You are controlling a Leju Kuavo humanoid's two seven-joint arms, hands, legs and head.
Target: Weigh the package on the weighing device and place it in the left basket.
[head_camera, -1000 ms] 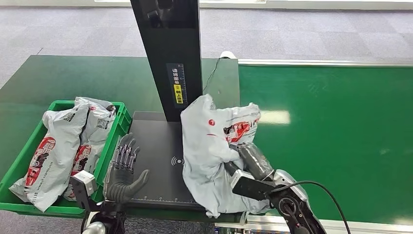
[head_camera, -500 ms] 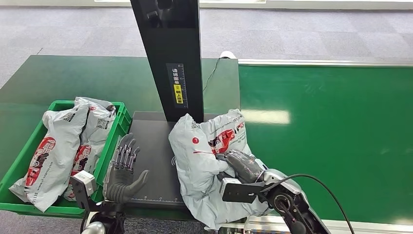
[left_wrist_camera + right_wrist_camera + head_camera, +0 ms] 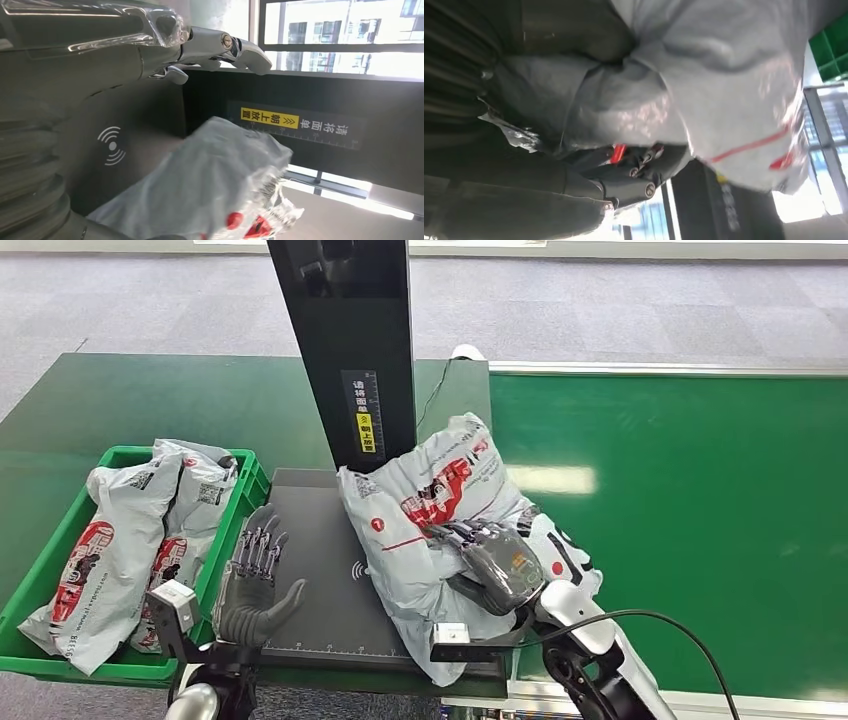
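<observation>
While the right hand (image 3: 495, 562) has its fingers (image 3: 462, 534) clamped on the package (image 3: 440, 490) tilted up over the scale (image 3: 320, 570), it should let go fully for a true reading, the left hand (image 3: 255, 585) waiting beside with fingers apart.

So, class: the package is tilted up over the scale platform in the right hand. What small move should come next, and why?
Probably open the right hand and lift it clear: the package is already over the scale platform, and its fingers holding on would likely skew the reading.
</observation>
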